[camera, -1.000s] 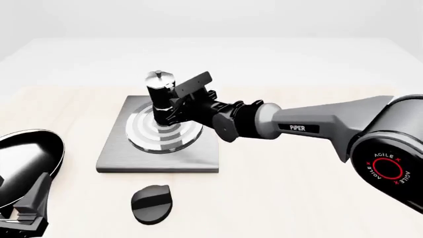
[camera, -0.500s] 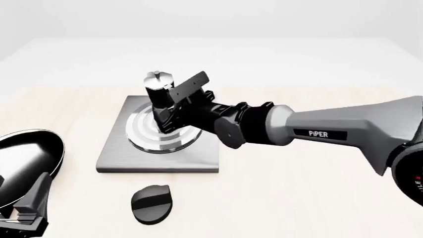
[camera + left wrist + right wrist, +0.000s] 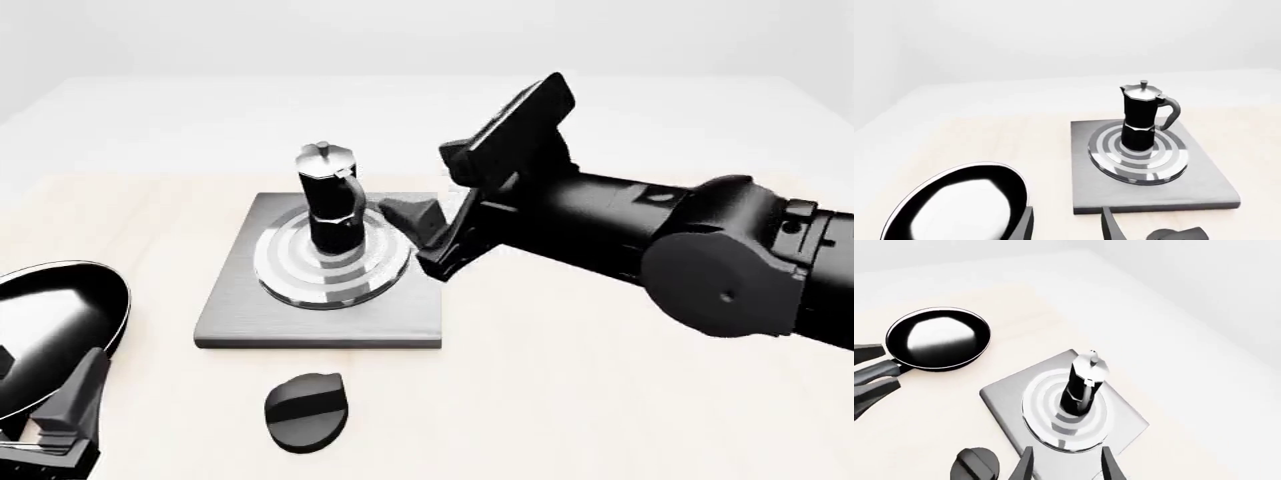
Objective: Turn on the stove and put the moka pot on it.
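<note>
Where a second ago I had the right gripper (image 3: 424,228) closed on the moka pot's (image 3: 328,200) body over the burner, it has now let go and drawn back to the right and upward, its fingers spread with nothing between them. The pot stands upright by itself on the concentric rings of the stove (image 3: 234,318), right where it was.

Nearest me in the front view, the left gripper (image 3: 60,425) sits low at the left corner, much as before; from that angle I cannot tell its state. The left wrist view shows its two fingers (image 3: 1022,227) parted, empty, with the frying pan (image 3: 954,205) just beyond on the left. The black oval knob (image 3: 306,409) lies on the table (image 3: 601,400) just nearer than the slab's front edge, unmoved and untouched by either arm.

Further out, the slab and pot sit centre-left. The right arm's bulk fills the right side of the front view and hides part of the table there.

The left wrist view gives me the pot's handle (image 3: 1169,111) clearly, curving off the side toward the right arm; in the front view the handle also shows, on the pot's right side, clear of the dark gripper. The right wrist view looks down from above, showing the silver lid and its top knob (image 3: 1091,359), the pan off to the far side with the left gripper's fingers beside it, and clear space between my right fingertips and the pot.
</note>
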Robot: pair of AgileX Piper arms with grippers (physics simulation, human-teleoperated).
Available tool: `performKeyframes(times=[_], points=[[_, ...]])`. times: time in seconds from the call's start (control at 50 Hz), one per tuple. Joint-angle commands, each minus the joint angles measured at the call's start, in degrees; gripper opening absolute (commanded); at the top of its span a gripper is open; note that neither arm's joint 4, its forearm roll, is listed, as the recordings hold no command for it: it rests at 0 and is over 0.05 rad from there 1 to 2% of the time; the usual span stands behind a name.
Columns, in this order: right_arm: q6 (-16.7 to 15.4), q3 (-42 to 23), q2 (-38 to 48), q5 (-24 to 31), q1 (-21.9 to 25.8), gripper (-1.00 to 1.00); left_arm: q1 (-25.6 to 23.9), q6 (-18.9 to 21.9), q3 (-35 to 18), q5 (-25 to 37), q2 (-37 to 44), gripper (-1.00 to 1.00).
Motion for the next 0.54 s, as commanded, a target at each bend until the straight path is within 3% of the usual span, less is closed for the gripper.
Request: performKeyframes(times=[0.02,0.08,0.26,0.28,0.4,0.46,0.5,0.54], points=[[-1.8,9.0,-21.2,10.6,-2.8,1.00,-1.6,0.4,0.0,0.2,0.0,1.00],[-0.9,11.1,-26.2,13.3,-4.6,1.00,-2.3,0.5,0.0,0.4,0.0,1.00],[-2.9,20.5,-43.0,19.7,-7.6,1.00,-3.1,0.1,0.0,0.5,0.0,1.00],[-3.2,21.6,-48.0,21.4,-8.9,1.00,-3.3,0.1,0.0,0.4,0.0,1.00],[2.2,25.8,-60.4,28.1,-9.3,1.00,-3.3,0.1,0.0,0.2,0.0,1.00],[7.2,29.0,-69.4,31.8,-11.0,1.00,-3.4,0.2,0.0,0.3,0.0,1.00],[7.5,31.6,-74.6,33.8,-12.5,1.00,-3.5,0.3,0.0,0.2,0.0,1.00],[8.1,33.2,-75.0,31.4,-13.8,1.00,-3.5,0.5,0.0,0.2,0.0,1.00]])
